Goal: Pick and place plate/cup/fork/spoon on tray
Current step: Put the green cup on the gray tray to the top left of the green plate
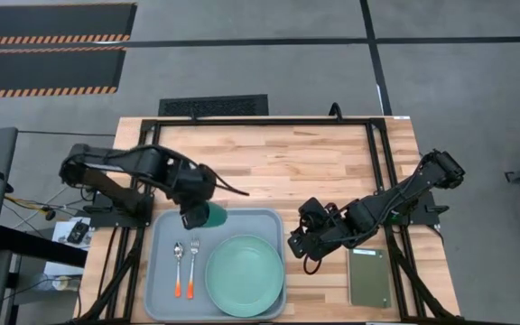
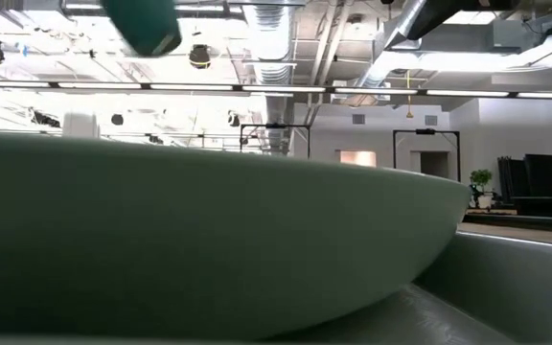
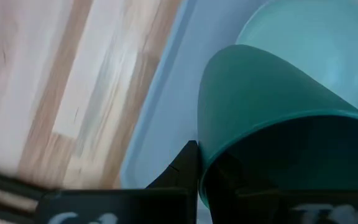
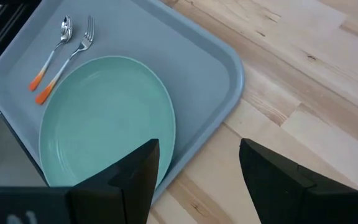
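Observation:
My left gripper (image 1: 192,217) is shut on the dark teal cup (image 1: 213,215) above the far part of the pale grey-blue tray (image 1: 165,298); the cup also shows high up in the low view (image 2: 147,24). The mint-green plate (image 1: 245,275) lies flat on the tray's right half. The spoon (image 1: 178,264) and the fork (image 1: 193,260), both with orange handle tips, lie side by side on the tray's left half. My right gripper (image 4: 197,180) is open and empty over the wood just right of the tray's right rim (image 4: 232,93). My left gripper holds the cup at its rim (image 3: 202,163). One finger (image 3: 182,171) lies on the outside of the wall; the other seems to be inside the mouth, in shadow. The cup is lifted clear of the tray and tilted, its mouth toward the gripper.
A small dark green rectangular pad (image 1: 369,277) lies on the wood near the front right. A black metal frame (image 1: 269,122) runs around the table top. Bare wood lies beyond the tray's far edge (image 1: 287,167).

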Available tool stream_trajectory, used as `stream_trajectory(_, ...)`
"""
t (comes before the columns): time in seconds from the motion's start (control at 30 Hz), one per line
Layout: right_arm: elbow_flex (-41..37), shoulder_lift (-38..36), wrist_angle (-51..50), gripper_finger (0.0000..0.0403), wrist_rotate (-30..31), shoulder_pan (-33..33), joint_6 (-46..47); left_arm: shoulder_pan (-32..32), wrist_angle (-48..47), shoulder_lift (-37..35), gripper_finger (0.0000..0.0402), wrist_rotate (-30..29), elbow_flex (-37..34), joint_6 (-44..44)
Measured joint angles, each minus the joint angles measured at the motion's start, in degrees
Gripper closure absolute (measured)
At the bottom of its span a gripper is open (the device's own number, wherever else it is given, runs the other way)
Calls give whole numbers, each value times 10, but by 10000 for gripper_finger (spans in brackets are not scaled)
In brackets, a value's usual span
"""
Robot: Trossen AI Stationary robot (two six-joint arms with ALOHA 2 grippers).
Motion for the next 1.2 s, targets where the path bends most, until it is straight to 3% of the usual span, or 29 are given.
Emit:
stream_trajectory(0.2,0,0,1,154,0,0,-13,13,10,4,401,0,-102,4)
stream_trajectory(0.5,0,0,3,154,0,-1,-17,103,128,4,401,25,-211,59)
stream_trajectory(0.73,0,0,3,154,0,-1,-15,150,144,45,401,31,-224,101)
stream_trajectory(0.93,0,0,3,154,-2,0,-15,147,146,99,401,36,-224,125)
stream_trajectory(1.2,0,0,1,154,-6,0,-26,124,151,108,401,62,-223,109)
